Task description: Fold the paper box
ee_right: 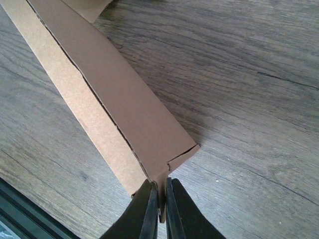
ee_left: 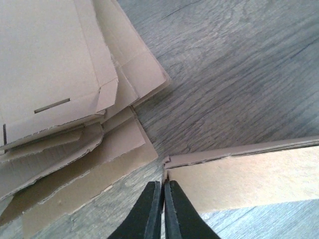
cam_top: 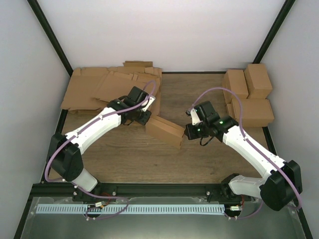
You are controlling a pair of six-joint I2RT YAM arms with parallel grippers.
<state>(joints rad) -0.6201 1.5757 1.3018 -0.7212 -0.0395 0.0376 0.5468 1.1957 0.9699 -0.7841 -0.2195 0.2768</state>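
The paper box sits at the middle of the counter, lying slantwise between your 2 arms, with 1 end toward each.

Nearest to you, the right gripper is closed tight on a thin flap at the box's right end corner. The card runs down between its fingers, so that hold is sure. A little farther in, the left gripper is also closed, its tips meeting at the corner of the box's left end. It appears to pinch the edge of the card there, though the wrist view does not show card between the fingers plainly.

I judge that you are at the forming stage. The long body is already raised into an oblong sleeve with a seam along its top, and both ends are held for shaping. The next move calls for keeping 1 end steady while the other works its end flap inward along the crease, with a gentle pull so the thin card does not tear or buckle.

Beyond, flat cardboard sheets are stacked at the far left, and finished boxes are piled at the far right, well apart from the work.
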